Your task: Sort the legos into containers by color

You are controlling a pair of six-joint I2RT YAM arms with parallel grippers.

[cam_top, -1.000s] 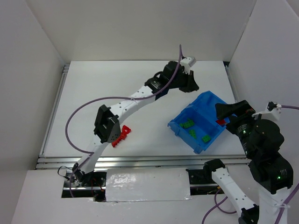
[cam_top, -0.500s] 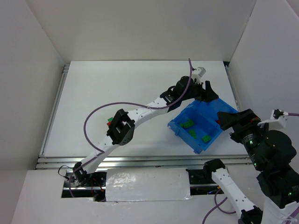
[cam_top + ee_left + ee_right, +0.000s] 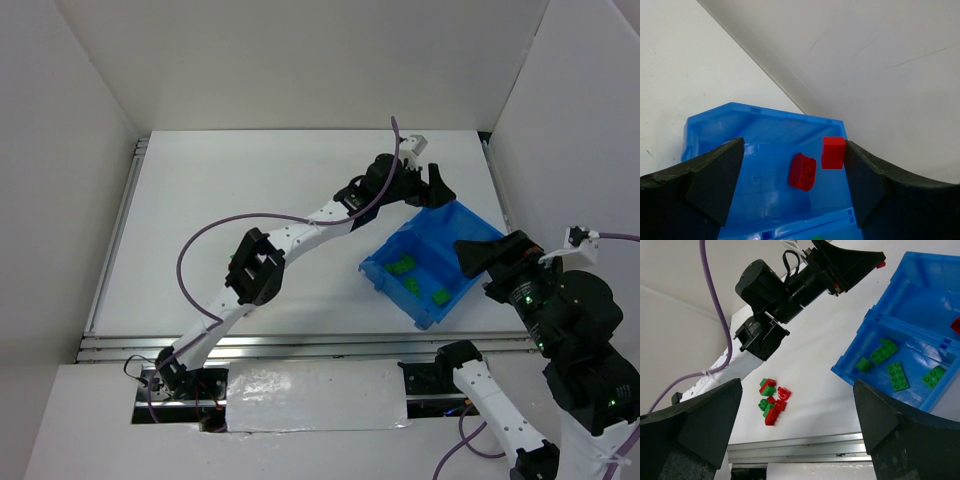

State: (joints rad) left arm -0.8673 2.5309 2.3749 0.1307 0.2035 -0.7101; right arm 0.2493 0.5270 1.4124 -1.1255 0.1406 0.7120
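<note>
Top external: overhead, far.
Left wrist: close above blue rectangular plastic bin (image 3: pixel 765 127).
Right wrist: oblique, farther.
Shared: bin.

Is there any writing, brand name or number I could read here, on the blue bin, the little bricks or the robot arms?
No readable text anywhere.
The blue bin, the green bricks and the red bricks show plain plastic and studs only.
The left arm shows no label legible at this size.

light: bright, diffuse (no glare) | shadows: soft — faint | focus: sharp centre, near edges blurred
</note>
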